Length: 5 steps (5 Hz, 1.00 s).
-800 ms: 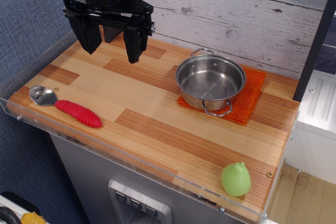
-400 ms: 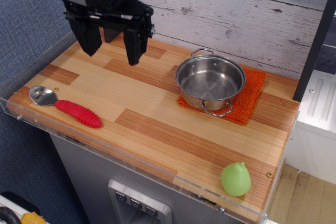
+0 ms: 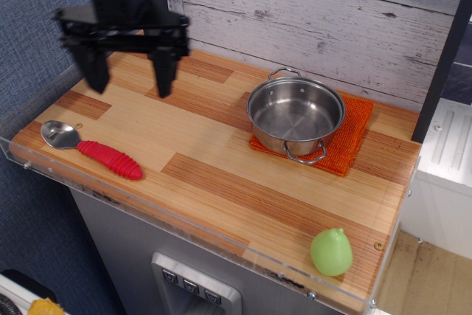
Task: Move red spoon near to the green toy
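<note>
1. The black two-fingered gripper (image 3: pixel 127 79) hangs above the rear left part of the wooden countertop (image 3: pixel 221 182), blurred, with its fingers spread wide and nothing between them.
2. The red spoon (image 3: pixel 92 149), with a shiny silver metal bowl and a thick ribbed red plastic handle, lies flat near the front left edge of the countertop. It sits in front of and below the gripper, apart from it; neither finger touches it.
3. The spoon's bowl points toward the left edge, and the handle runs to the right and slightly toward the front.
4. The green toy (image 3: pixel 331 252), a small smooth light-green pear-shaped plastic piece with a little pointed tip, stands at the front right corner of the countertop, well apart from the spoon and from the gripper.
5. A round stainless steel pot (image 3: pixel 295 117) with two loop handles rests on an orange woven mat (image 3: pixel 354 138) toward the rear right, between the gripper's side and the toy's corner. The pot looks empty inside.
6. A clear plastic rim (image 3: pixel 184 228) borders the front edge of the countertop.
</note>
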Motion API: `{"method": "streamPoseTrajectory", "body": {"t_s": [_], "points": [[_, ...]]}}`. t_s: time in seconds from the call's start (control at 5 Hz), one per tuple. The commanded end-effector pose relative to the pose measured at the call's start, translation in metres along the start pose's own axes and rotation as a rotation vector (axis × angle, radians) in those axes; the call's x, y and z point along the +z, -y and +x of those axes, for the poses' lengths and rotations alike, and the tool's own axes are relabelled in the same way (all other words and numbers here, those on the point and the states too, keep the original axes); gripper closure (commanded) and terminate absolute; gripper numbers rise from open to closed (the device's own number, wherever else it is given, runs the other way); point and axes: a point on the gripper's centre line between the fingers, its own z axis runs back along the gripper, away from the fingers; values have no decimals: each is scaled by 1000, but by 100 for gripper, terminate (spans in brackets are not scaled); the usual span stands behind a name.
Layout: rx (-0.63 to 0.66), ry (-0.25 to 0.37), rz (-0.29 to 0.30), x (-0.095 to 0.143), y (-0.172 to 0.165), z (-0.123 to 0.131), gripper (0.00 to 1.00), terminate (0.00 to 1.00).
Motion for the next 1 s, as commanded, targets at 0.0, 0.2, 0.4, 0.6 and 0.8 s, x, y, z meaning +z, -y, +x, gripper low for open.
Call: {"method": "streamPoseTrajectory", "body": {"t_s": [0.0, 0.2, 0.4, 0.6, 0.8], "points": [[282, 16, 55, -9, -39, -1, 0, 0], [427, 9, 60, -21, -47, 2, 0, 0], [571, 19, 29, -42, -53, 6, 0, 0], [679, 44, 4, -56, -54, 7, 0, 0], [729, 82, 19, -70, -53, 8, 0, 0]]}}
